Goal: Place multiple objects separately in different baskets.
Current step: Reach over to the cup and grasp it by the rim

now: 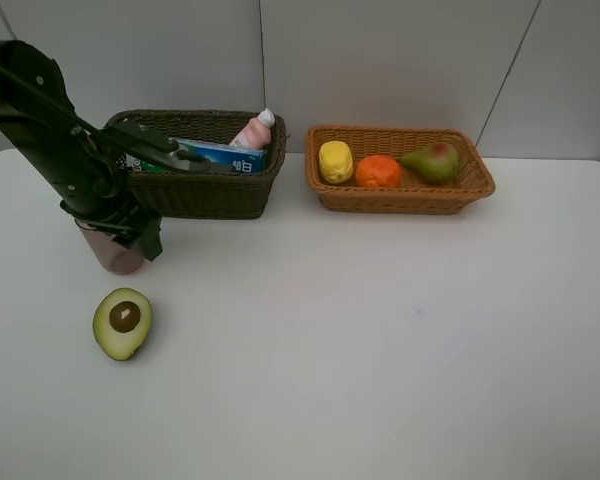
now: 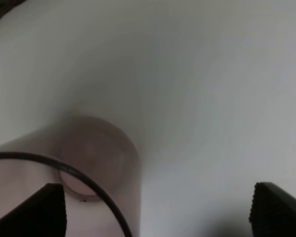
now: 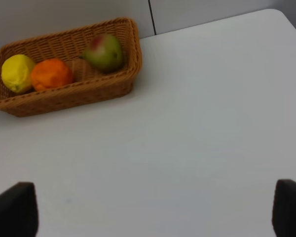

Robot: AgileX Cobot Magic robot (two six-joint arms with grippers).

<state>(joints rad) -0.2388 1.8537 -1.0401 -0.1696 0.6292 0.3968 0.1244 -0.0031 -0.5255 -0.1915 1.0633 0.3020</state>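
Observation:
The mauve cup (image 1: 115, 255) stands on the table at the left, and my left gripper (image 1: 132, 238) is down over it. In the left wrist view the cup (image 2: 89, 163) sits beside one finger of the open left gripper (image 2: 158, 212). The halved avocado (image 1: 123, 322) lies cut side up in front of the cup. The dark basket (image 1: 210, 190) holds the toothpaste box (image 1: 220, 155) and the pink bottle (image 1: 252, 132). The black bottle is hidden. The light basket (image 1: 410, 198) holds the lemon (image 1: 335, 161), orange (image 1: 377, 172) and pear (image 1: 432, 161). My right gripper (image 3: 153, 212) is open and empty.
The white table (image 1: 380, 340) ends at a grey panelled wall behind the baskets. The right wrist view shows the light basket (image 3: 64, 98) with the three fruits and bare table in front of it. The right arm is outside the exterior high view.

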